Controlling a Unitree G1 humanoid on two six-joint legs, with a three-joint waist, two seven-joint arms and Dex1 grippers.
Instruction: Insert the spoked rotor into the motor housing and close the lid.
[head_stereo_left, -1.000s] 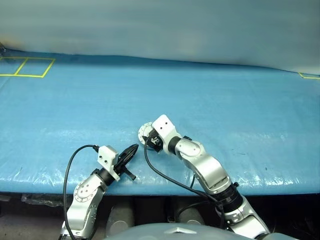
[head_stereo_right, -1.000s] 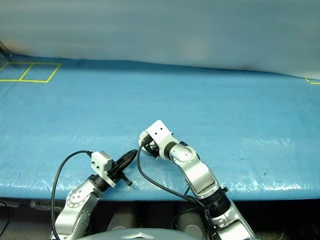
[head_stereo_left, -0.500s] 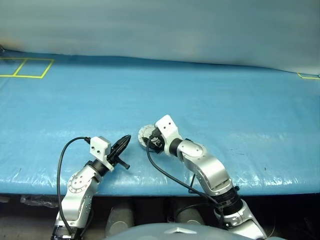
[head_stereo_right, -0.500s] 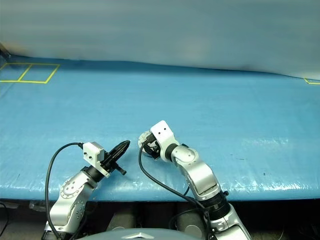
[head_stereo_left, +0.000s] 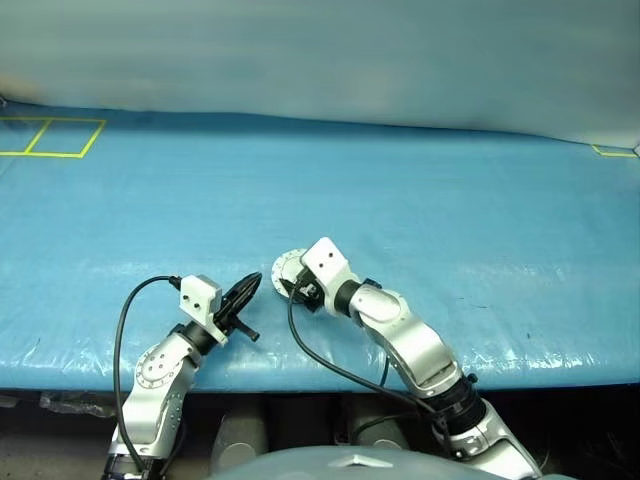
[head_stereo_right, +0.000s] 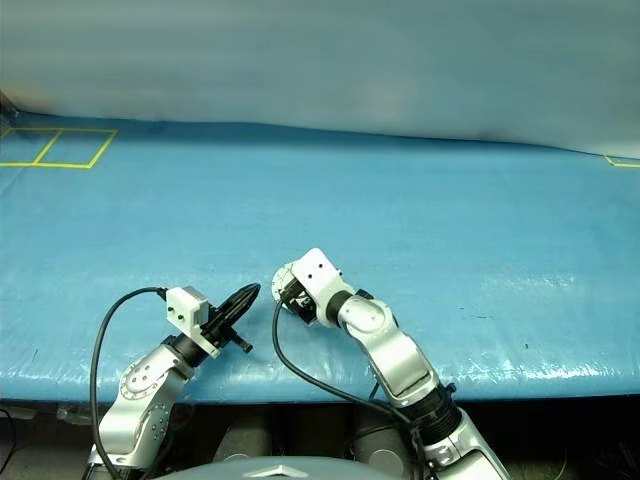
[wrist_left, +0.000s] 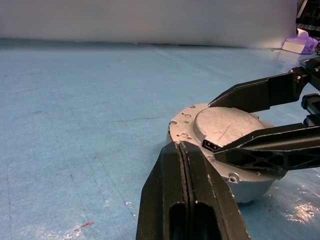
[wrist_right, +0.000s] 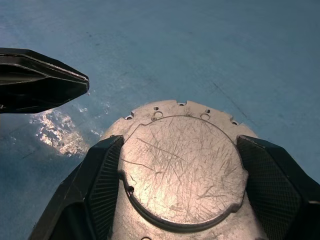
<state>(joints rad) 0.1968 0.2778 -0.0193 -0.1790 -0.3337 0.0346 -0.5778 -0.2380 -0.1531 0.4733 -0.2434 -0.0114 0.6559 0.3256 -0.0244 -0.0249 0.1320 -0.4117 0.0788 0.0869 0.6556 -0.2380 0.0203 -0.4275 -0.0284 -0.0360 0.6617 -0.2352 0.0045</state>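
Now the left gripper (head_stereo_left: 243, 292) has pulled back toward the robot's left and sits pinched tight on nothing, its tip just short of the motor (wrist_left: 220, 145), no longer as close in as it was a second ago. The right gripper (wrist_right: 180, 165) has stayed put, its fingers (wrist_right: 100, 170) spread wide around the round silver body, one on each side, apparently bracing it. And look at that top face: the lid (wrist_right: 182, 165) lies flat over the housing (wrist_left: 245, 187), smooth scratched side up, raised centre showing. No rotor to be seen, so by my reading it's already inside and the closing is done or nearly so; what may remain is pressing it home and letting go. The whole thing rests near the front edge of the bench (head_stereo_left: 450, 200). Yellow tape squares (head_stereo_left: 50, 136) mark the far left corner, well apart. Nothing blocks either arm.
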